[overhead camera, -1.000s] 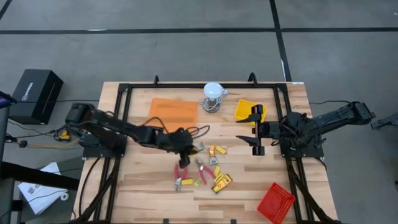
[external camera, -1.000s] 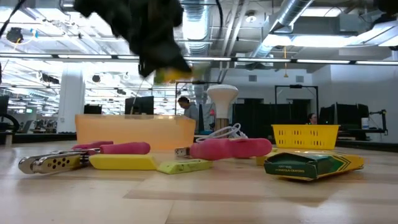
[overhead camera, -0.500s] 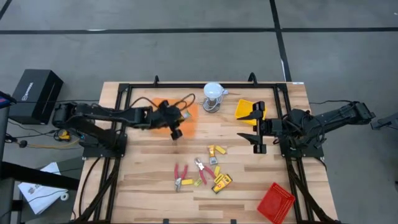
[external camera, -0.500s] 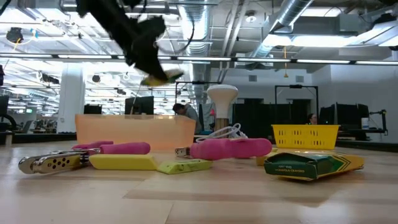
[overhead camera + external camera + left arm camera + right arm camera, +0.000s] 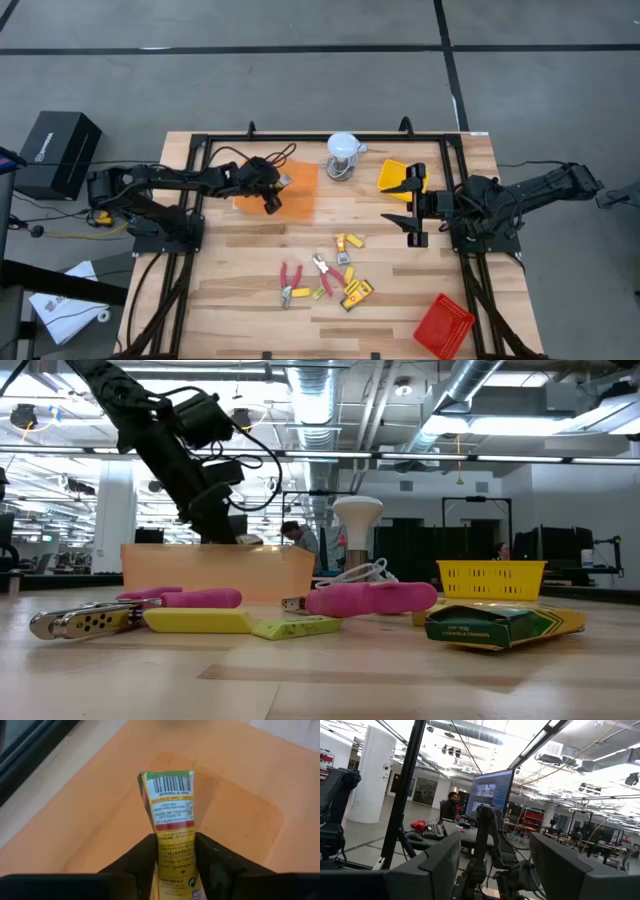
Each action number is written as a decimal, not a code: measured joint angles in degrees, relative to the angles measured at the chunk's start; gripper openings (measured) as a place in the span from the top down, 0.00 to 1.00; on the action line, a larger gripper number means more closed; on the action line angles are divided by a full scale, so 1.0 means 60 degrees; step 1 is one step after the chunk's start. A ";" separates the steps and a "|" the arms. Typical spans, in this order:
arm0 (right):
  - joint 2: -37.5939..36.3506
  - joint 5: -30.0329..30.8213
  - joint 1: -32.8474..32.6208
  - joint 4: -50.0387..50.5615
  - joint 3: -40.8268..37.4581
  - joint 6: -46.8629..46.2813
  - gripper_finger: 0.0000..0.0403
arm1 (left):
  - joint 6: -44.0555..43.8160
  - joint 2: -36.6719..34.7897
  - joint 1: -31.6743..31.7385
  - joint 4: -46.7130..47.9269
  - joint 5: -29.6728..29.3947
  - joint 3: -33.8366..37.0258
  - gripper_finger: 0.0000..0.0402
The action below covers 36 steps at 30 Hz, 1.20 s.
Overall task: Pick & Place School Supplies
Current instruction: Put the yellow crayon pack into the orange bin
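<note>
1. A yellow packet (image 5: 172, 830) is being pinched between the fingers (image 5: 145, 857) of the left gripper (image 5: 272, 192), its barcoded end projecting past the fingertips.
2. The packet is being held over the orange tray (image 5: 300, 195), whose floor lies just beyond the fingertips.
3. The right gripper (image 5: 410, 205) is being kept beside the yellow tray (image 5: 392, 176), its fingers (image 5: 437, 862) spread with nothing between them.
4. The remaining school supplies (image 5: 325, 275) are being left on the bench (image 5: 230, 300), well apart from both sets of fingers.
</note>
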<state>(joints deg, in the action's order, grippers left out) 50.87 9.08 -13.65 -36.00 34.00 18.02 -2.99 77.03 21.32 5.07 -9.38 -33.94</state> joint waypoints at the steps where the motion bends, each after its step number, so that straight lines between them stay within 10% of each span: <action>1: 0.0000 0.0000 0.0000 0.0000 0.0000 0.0000 0.43 | 0.0012 0.0000 0.0000 -0.0006 0.0018 0.0002 0.66; 14: 0.0000 0.0001 -0.0029 -0.0005 0.0000 0.0004 0.43 | 0.0967 -0.0623 -0.0148 -0.0521 0.0044 -0.0030 0.54; 23: 0.0000 0.0003 0.0001 -0.0015 0.0000 0.0089 0.43 | 0.3936 -0.0674 -0.2291 -0.0519 0.0364 -0.0914 0.58; 36: 0.0000 0.0004 -0.0034 -0.0105 0.0003 -0.0006 0.43 | 0.5247 0.1849 -0.3652 0.0109 -0.0390 -0.2833 0.63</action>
<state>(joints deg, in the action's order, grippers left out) 50.87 9.10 -13.85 -36.63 34.01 17.99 28.49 88.13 -0.59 5.73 -11.72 -50.94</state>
